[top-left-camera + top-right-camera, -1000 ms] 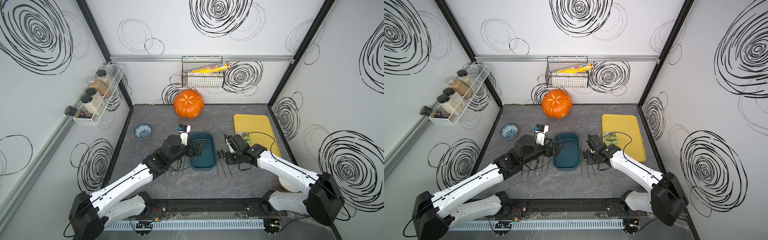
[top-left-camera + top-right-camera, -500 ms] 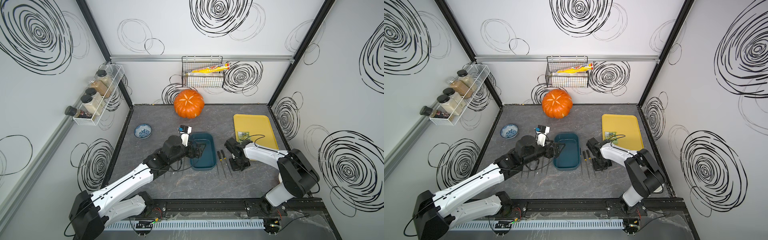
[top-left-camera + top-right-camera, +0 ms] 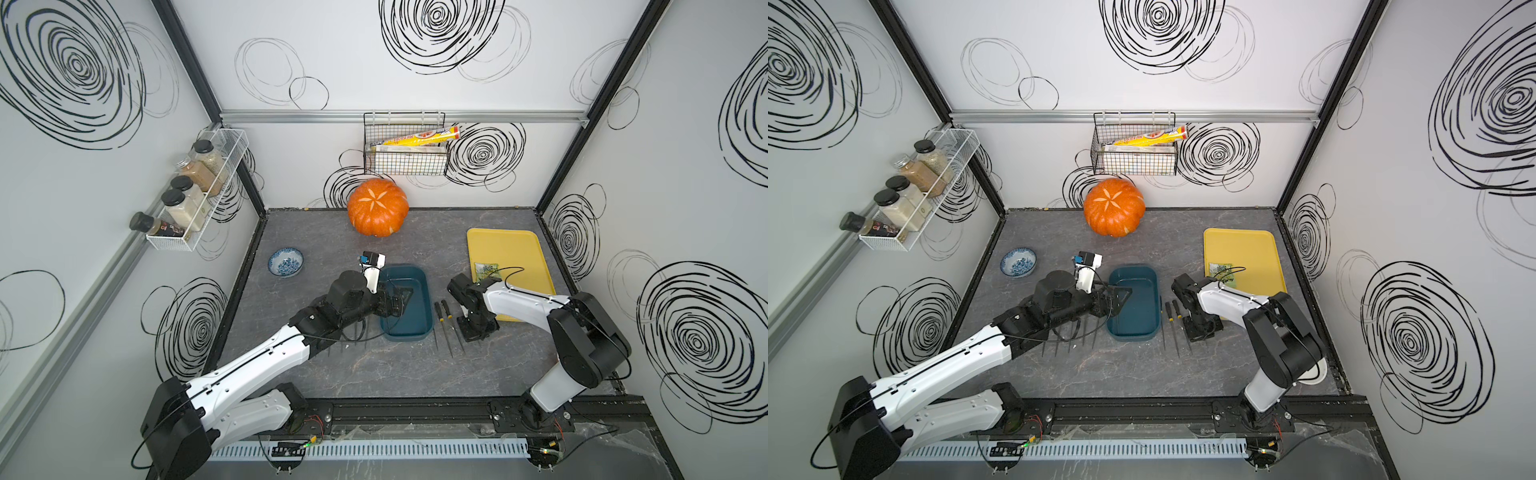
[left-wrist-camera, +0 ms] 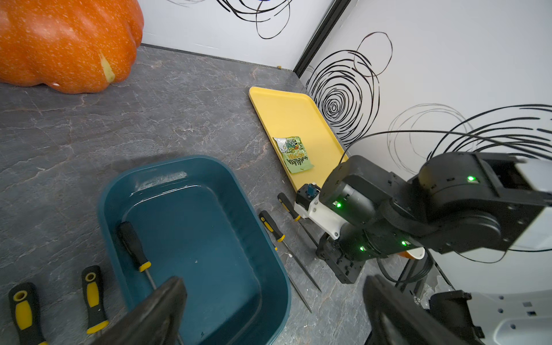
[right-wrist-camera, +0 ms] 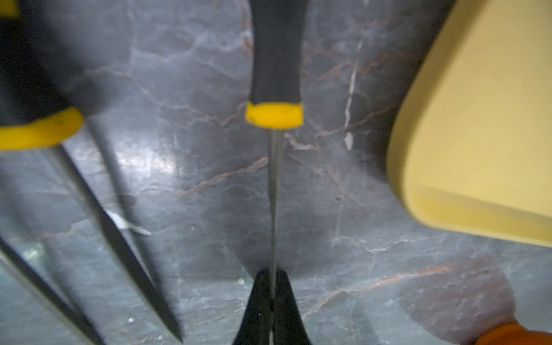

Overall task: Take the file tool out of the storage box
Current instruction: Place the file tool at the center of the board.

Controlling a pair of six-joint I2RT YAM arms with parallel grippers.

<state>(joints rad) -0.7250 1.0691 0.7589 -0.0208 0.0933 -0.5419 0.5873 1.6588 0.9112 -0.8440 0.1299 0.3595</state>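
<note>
Spread wide, the jaws of my left gripper (image 4: 273,282) hang over the storage box (image 4: 209,239), a dark teal tub with rounded corners and low walls. Inside, along one long wall, lies the file tool (image 4: 133,248): black handle, yellow collar, thin grey shaft running under one of my fingers (image 4: 161,307). My right gripper (image 5: 271,286) is pinched together on the thin shaft of a second file (image 5: 274,59), down on the grey table (image 5: 343,209) just outside the box, near the yellow tray (image 5: 478,119).
</note>
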